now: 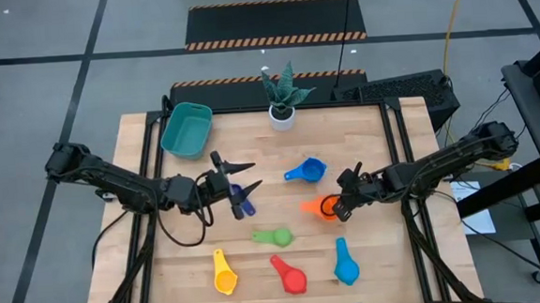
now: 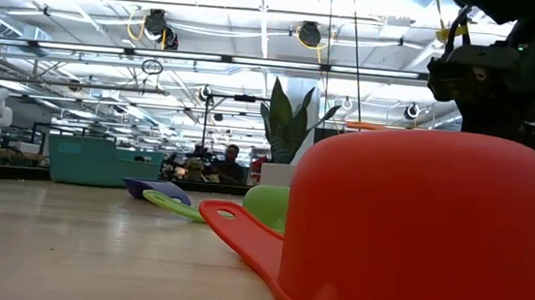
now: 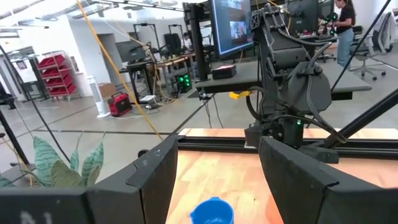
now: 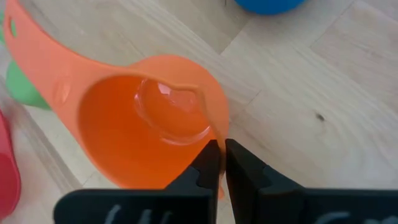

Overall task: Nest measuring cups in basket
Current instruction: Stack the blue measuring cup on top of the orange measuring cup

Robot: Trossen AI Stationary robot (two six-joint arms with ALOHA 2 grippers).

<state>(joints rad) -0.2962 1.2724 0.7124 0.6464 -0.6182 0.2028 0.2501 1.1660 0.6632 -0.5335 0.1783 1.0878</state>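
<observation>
Seven cups loose on table. Right gripper [image 4: 219, 163] pinched on orange cup [image 4: 146, 127] rim at centre right in high view; lift straight, keep grip. Left gripper [image 1: 237, 185] spread wide over dark blue cup [image 1: 243, 199]. Basket [image 1: 186, 130] upper left.

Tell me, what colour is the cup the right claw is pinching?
Orange cup, clearest in the right wrist view, rim pinched by the right gripper.

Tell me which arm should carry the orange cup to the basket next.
Right, probably. The right gripper is already shut on the orange cup's rim. The left gripper is open, empty, above the dark blue cup, though nearer the basket.
</observation>
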